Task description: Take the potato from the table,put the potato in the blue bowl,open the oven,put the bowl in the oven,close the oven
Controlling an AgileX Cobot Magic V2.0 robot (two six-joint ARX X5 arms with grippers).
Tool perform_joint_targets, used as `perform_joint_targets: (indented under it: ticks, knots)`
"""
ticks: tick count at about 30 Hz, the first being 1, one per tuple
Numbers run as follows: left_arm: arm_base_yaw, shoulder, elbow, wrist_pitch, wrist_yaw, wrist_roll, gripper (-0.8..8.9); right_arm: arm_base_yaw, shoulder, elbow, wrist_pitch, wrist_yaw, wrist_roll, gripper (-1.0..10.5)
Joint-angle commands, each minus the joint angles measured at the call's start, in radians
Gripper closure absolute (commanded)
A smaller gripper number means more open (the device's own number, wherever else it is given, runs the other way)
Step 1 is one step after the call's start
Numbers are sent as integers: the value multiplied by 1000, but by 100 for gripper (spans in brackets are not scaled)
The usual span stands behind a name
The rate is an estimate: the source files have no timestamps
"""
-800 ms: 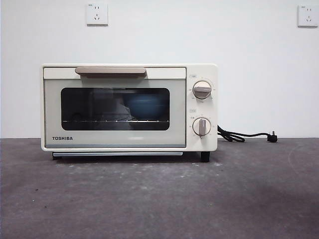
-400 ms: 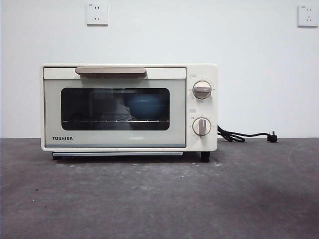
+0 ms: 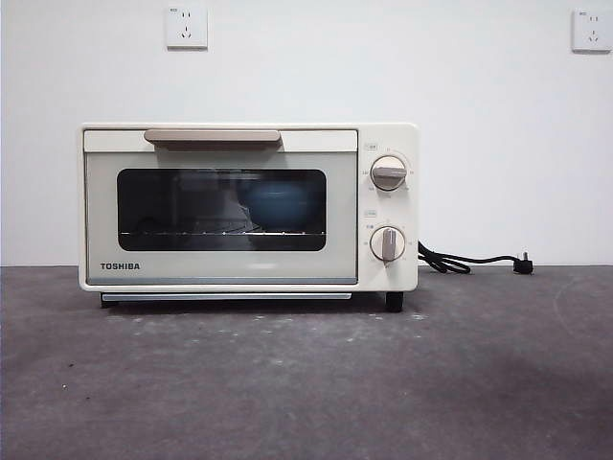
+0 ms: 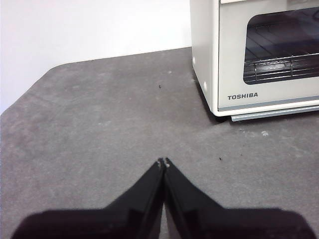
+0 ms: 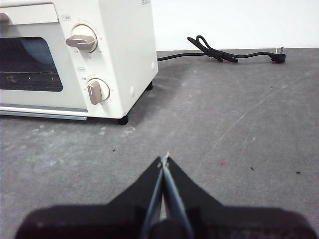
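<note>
The blue bowl (image 3: pixel 278 204) sat inside the oven (image 3: pixel 247 207), visible through the dark glass window on the wire rack, toward the knob side. The potato could not be made out through the glass; presumably in the bowl, but not confirmable. Oven door was shut flush, beige handle (image 3: pixel 213 138) at the top edge, nothing touching it. No potato or bowl was on the table (image 3: pixel 306 383) in any view. Left gripper (image 4: pixel 162 162) hung over bare table off the oven's door-side corner, jaws pressed together, holding nothing. Right gripper (image 5: pixel 164 160) hung over the table off the knob-side corner, jaws likewise closed and empty, well apart from the oven. The black cord (image 5: pixel 224 52) lay unplugged behind. Judgement: all steps looked done; nothing left but parking the arms.
</note>
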Motion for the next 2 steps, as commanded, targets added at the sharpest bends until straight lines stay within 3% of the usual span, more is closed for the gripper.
perform_joint_targets:
  ticks: [1,2]
  knots:
    - [2,-1,-11,2,-2,-11,818,2,-2,-11,-6,3,10,945]
    - [2,-1,-11,2,-2,-11,818,2,-2,-11,-6,3,10,945]
